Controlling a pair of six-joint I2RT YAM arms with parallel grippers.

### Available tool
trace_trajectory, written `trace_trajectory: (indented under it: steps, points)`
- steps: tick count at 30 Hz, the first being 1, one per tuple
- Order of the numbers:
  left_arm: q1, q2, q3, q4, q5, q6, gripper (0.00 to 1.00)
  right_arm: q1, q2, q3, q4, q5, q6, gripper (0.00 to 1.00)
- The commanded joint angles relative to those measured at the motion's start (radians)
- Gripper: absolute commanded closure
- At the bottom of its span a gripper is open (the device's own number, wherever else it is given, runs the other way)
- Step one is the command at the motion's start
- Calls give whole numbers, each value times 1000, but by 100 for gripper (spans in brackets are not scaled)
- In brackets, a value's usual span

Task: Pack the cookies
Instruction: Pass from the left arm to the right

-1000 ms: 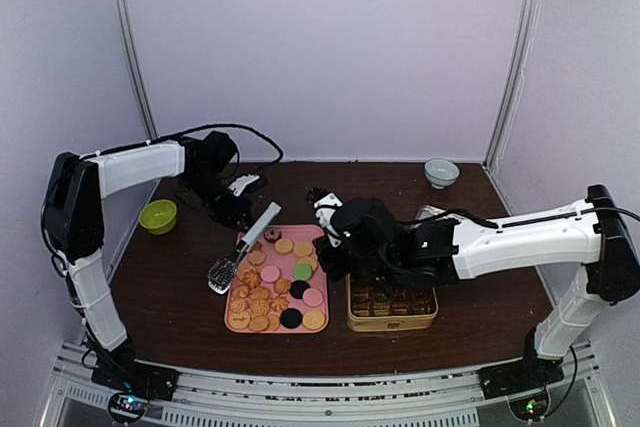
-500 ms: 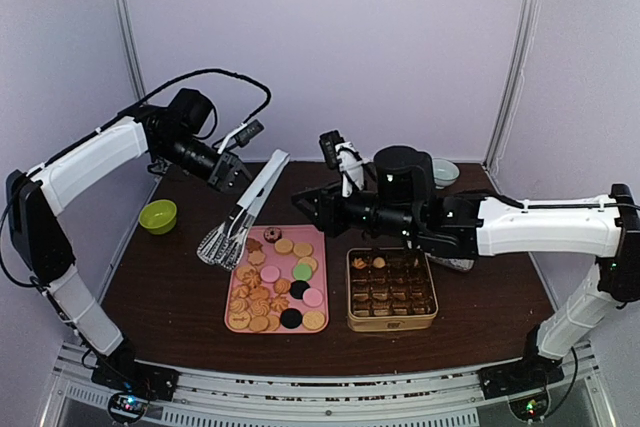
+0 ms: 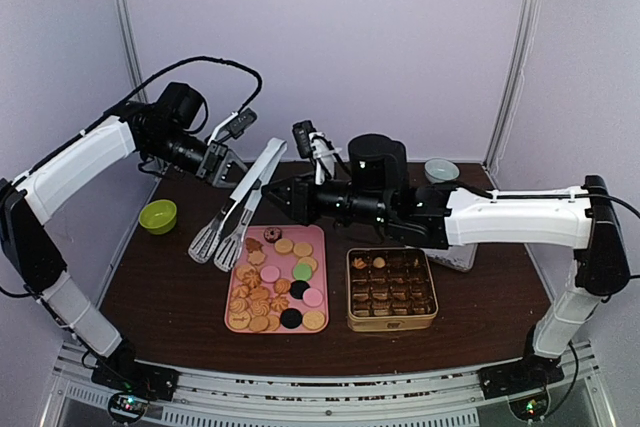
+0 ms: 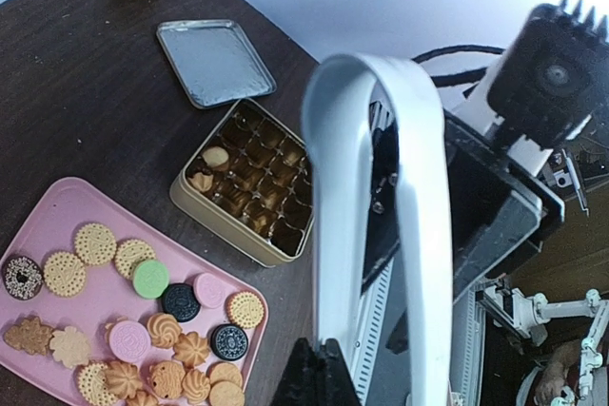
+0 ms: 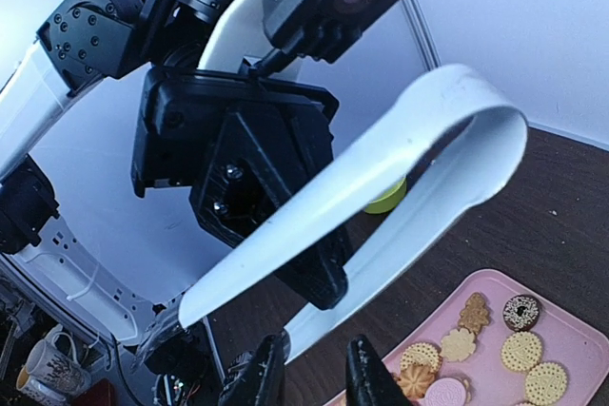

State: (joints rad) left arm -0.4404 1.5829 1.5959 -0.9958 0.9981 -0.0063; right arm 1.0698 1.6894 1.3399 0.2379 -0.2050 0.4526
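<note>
The cookies (image 3: pixel 275 285) lie on a pink tray (image 3: pixel 318 237): tan round and flower-shaped ones plus pink, black and green discs. They also show in the left wrist view (image 4: pixel 152 278) and the right wrist view (image 5: pixel 476 344). A gold tin (image 3: pixel 392 324) right of the tray holds a few cookies in its compartments. My left gripper (image 3: pixel 228 165) is shut on one arm of the metal tongs (image 3: pixel 245 197) and holds them in the air above the tray's far left corner. My right gripper (image 3: pixel 272 195) is open, right beside the tongs (image 5: pixel 381 168), not touching them.
A green bowl (image 3: pixel 157 215) stands at the left of the table. A pale bowl (image 3: pixel 441 169) stands at the back right. The tin's flat lid (image 4: pixel 211 59) lies behind the tin (image 4: pixel 243 197). Both arms reach over the table's back half.
My left gripper has lifted the tongs off the tray's edge and up to the left. My right arm has risen from the tin and swung left toward the tongs.
</note>
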Motion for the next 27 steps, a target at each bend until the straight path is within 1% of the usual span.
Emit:
trace_trajectory:
  steps: [1, 8, 17, 21, 23, 25, 26, 27]
  points:
    - [-7, -37, 0, 37, 64, -21, 100, -15, 8, 18, 60, -35, 45, 77]
    - [-16, -41, -14, 37, 63, -21, 100, -50, 21, -10, 193, -93, 142, 78]
    - [-23, -50, -22, 37, 67, -15, 100, -67, 67, 37, 170, -91, 160, 83]
    - [-30, -59, -30, 37, 61, -3, 100, -75, 96, 57, 191, -98, 190, 85]
    - [-35, -63, -38, 37, 54, 5, 100, -76, 112, 80, 203, -109, 204, 88]
    - [-35, -64, -47, 37, 43, 11, 100, -76, 120, 96, 208, -118, 211, 98]
    - [-36, -67, -54, 38, 38, 17, 100, -76, 119, 98, 213, -119, 214, 100]
    - [-35, -68, -59, 38, 35, 22, 100, -76, 115, 94, 222, -116, 216, 100]
